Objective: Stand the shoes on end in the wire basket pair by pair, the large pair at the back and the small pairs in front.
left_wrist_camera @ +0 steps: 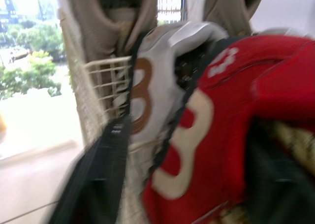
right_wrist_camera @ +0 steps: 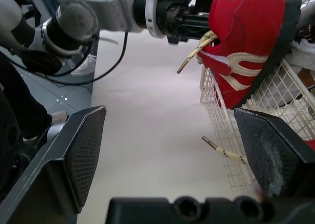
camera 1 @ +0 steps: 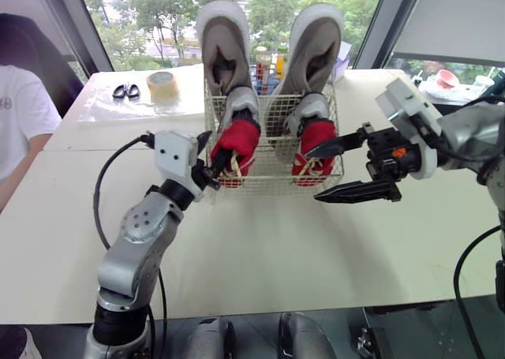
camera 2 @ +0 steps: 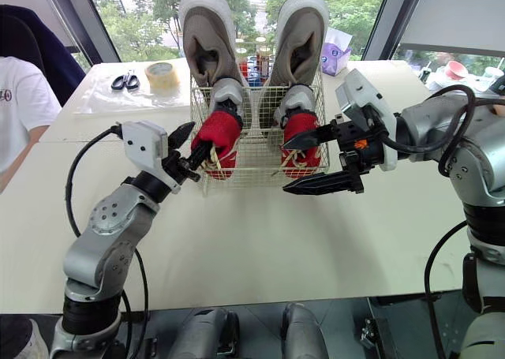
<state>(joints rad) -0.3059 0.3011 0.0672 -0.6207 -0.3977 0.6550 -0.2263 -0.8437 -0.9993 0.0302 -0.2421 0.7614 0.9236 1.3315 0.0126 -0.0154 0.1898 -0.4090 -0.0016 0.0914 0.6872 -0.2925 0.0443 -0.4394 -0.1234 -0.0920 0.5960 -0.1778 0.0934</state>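
Wire, head views: the wire basket sits at the far middle of the table. The large beige pair stands on end at its far side with the grey small pair in front, so the tall shoes hide nothing.
Red pair, head views: the left red shoe and right red shoe are against the near wall, toes up.
Left gripper, head views: the left gripper is letting go of the left red shoe's opening.
Right gripper, head views: the right gripper hovers spread and empty, near the right red shoe.
Left wrist view: it is blurred, but red fabric shows between the parted fingers.
Right wrist view: the pads gape over bare table. The left red shoe stands behind the near rim, so I judge it seated.
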